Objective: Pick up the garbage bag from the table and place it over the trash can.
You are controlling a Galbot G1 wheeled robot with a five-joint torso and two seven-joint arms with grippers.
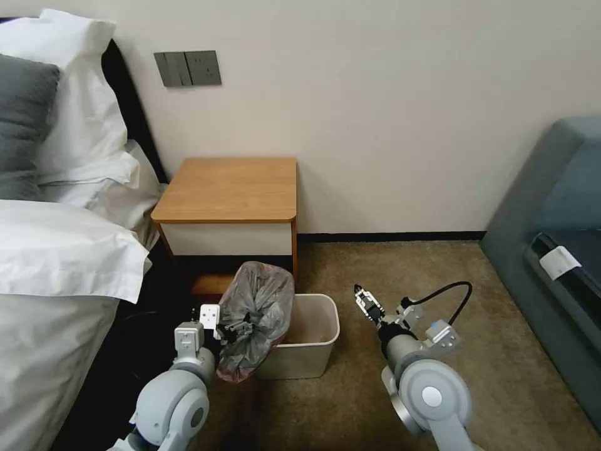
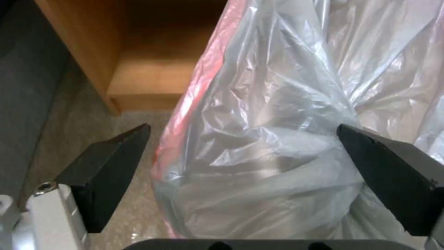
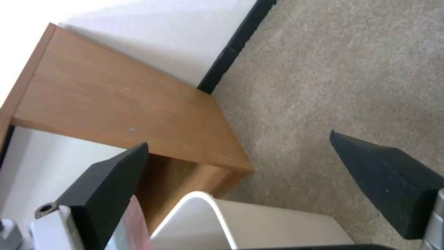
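Garbage bag point(image 1: 256, 316) hangs in a crumpled, bunched mass right at the left gripper point(image 1: 226, 330), its grey translucent plastic with a pinkish edge draped over the near-left corner of the trash can point(image 1: 313, 351) and rising above the rim. In the left wrist view the bag point(image 2: 277, 139) bulges between the two black fingers point(image 2: 111, 166), which stand wide apart; one finger has a clear gap to the plastic, the other lies against its folds, so the left gripper point(image 2: 242, 152) is open around the bag rather than clamped on it. Just beyond and to the right of the left gripper, the beige trash can stands on the carpet point(image 1: 407, 275), its opening mostly uncovered. The right gripper point(image 1: 366, 305) hovers above the carpet to the right of the can, apart from it, and holds nothing; the right wrist view shows its fingers point(image 3: 111, 180) spread wide, with the can's pale rim point(image 3: 203, 208) just ahead and a sliver of pink-edged plastic point(image 3: 136, 222) beside one finger. Farther from both grippers, the desk point(image 1: 231, 188) stands against the wall point(image 1: 375, 94), its orange-brown top bare, and its lower shelf sits directly behind the bag. A bed point(image 1: 56, 250) with white pillows lies off to the left of the left gripper.
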